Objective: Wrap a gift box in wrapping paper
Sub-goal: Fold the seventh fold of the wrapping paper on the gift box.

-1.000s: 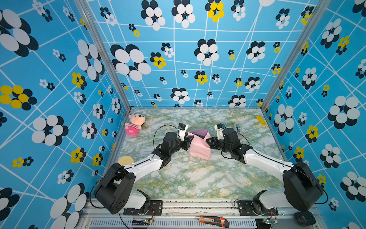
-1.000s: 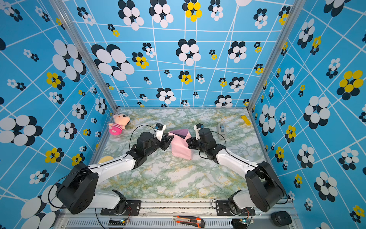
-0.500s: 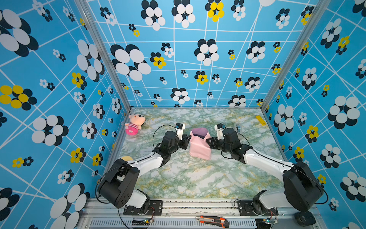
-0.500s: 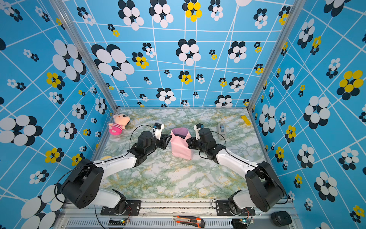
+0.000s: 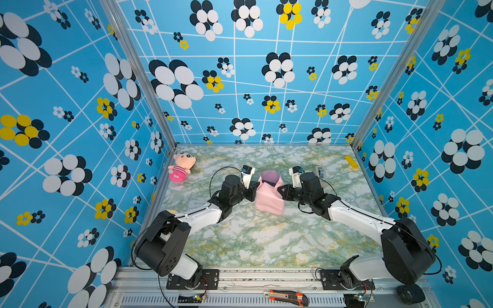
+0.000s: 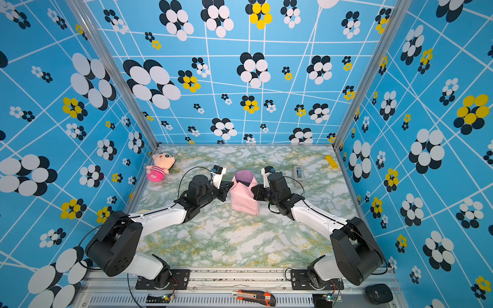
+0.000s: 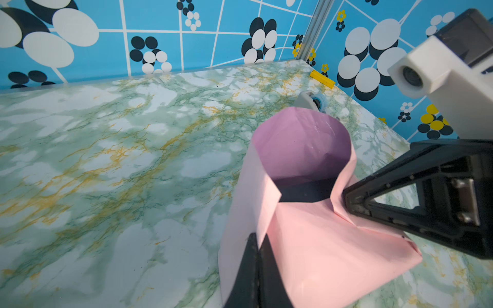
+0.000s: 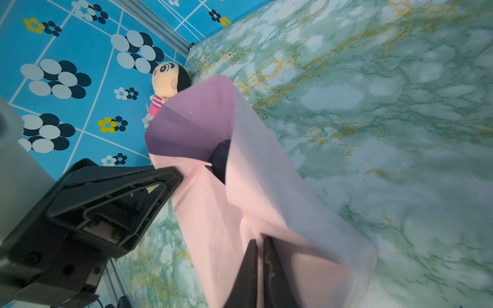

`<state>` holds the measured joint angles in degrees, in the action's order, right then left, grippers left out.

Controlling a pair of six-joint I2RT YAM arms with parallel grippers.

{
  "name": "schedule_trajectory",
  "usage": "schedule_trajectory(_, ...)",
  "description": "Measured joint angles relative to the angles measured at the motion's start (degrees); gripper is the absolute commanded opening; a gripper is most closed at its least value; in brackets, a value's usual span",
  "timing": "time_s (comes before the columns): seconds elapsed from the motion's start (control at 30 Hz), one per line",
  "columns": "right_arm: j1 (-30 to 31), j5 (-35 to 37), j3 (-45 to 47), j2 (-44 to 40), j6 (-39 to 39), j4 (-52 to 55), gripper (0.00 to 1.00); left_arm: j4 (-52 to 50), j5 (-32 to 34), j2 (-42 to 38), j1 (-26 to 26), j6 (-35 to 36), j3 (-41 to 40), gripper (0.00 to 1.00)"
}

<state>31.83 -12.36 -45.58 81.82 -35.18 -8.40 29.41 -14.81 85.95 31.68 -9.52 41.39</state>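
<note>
The wrapping paper (image 5: pixel 268 197) (image 6: pixel 244 197) stands mid-table as an upright sleeve, pale pink outside and lilac inside, open at the top. In the wrist views the black gift box (image 7: pixel 304 190) (image 8: pixel 220 160) shows only as a dark patch inside that opening. My left gripper (image 5: pixel 255 186) (image 7: pixel 258 240) is shut on a fold of the paper's left side. From the other side, my right gripper (image 5: pixel 280 190) (image 8: pixel 260 242) pinches the paper's right side, fingers nearly together with pink paper between them.
A pink-striped plush doll (image 5: pixel 181 166) lies at the back left by the wall. A grey tape dispenser (image 5: pixel 320 172) stands just behind the right arm, and a yellow piece (image 5: pixel 351 161) lies at the back right. A utility knife (image 5: pixel 285 296) rests on the front rail.
The left gripper has closed from open onto the paper's left side. The paper's top has drawn in to a more upright sleeve. The right gripper has held still.
</note>
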Motion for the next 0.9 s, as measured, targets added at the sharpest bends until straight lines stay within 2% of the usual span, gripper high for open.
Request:
schedule_trajectory(0.17, -0.1, 0.0, 0.0, 0.0, 0.0, 0.0, 0.11, -4.2, 0.5, 0.7, 1.6, 6.1, 2.1, 0.0)
schedule_trajectory(0.33, -0.2, 0.0, 0.0, 0.0, 0.0, 0.0, 0.11, -9.7, 2.9, 1.0, 3.1, 12.4, 5.0, 0.05)
schedule_trajectory(0.43, -0.3, 0.0, 0.0, 0.0, 0.0, 0.0, 0.11, -12.1, 2.8, 1.9, 3.8, 14.8, 6.7, 0.12)
schedule_trajectory(0.53, -0.3, -0.2, 0.0, 0.0, 0.0, 0.0, 0.11, -13.5, 1.9, 2.8, 4.5, 15.8, 8.0, 0.23)
schedule_trajectory(0.6, -0.3, -0.2, 0.0, 0.0, 0.0, 0.0, 0.11, -14.3, 1.1, 2.8, 4.8, 16.1, 8.5, 0.26)
schedule_trajectory(0.83, -0.3, -0.5, 0.0, 0.0, 0.0, -0.2, 0.18, -14.4, -0.7, 3.0, 4.4, 15.4, 8.6, 0.25)
schedule_trajectory(0.9, -0.3, -0.7, 0.0, 0.0, -0.1, -0.4, 0.25, -13.9, -1.3, 3.5, 3.9, 14.6, 8.6, 0.23)
